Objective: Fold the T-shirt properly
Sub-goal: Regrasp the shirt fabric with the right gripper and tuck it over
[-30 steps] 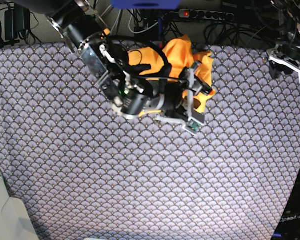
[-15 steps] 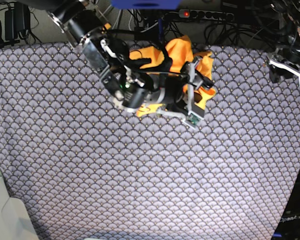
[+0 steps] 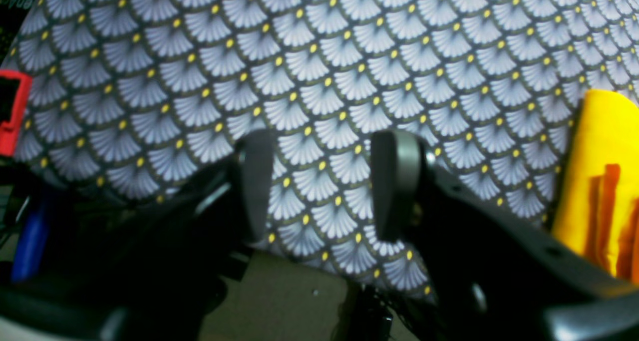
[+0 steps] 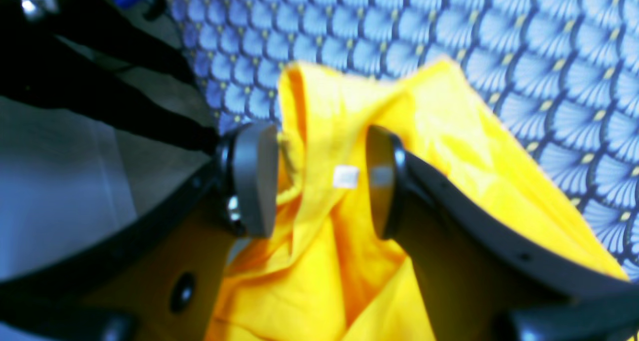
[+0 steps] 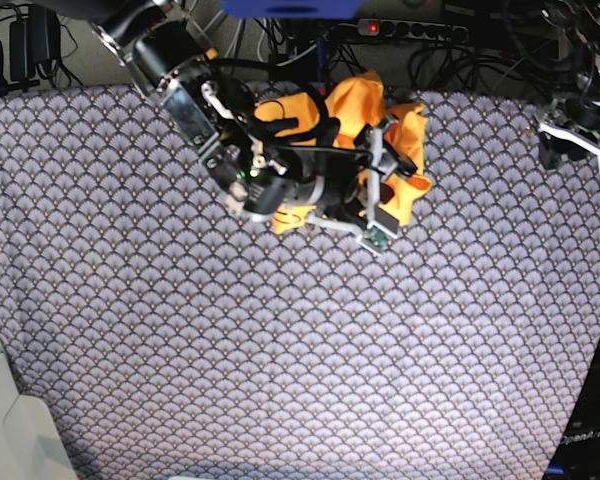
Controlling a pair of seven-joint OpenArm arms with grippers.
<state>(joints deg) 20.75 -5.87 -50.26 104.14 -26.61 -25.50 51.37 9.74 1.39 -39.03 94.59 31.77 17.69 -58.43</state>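
Patterned cloth (image 5: 280, 350) across whole table. T-shirt (image 5: 355, 115) bunched at far edge, middle. Right gripper (image 4: 322, 181) over it, jaws wide, fabric between, not pinched. Left gripper (image 3: 322, 186) parted, empty, at far corner

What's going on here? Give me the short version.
A two-armed robot is working on folding an orange-yellow T-shirt, which lies bunched at the far edge of a table covered with a fan-patterned cloth. The right gripper is over the shirt with its jaws apart and fabric between them, a small white tag showing there; no grip is closed yet. The left gripper hangs open near the table's edge, off to the side of the shirt, holding nothing. The shirt is not folded.
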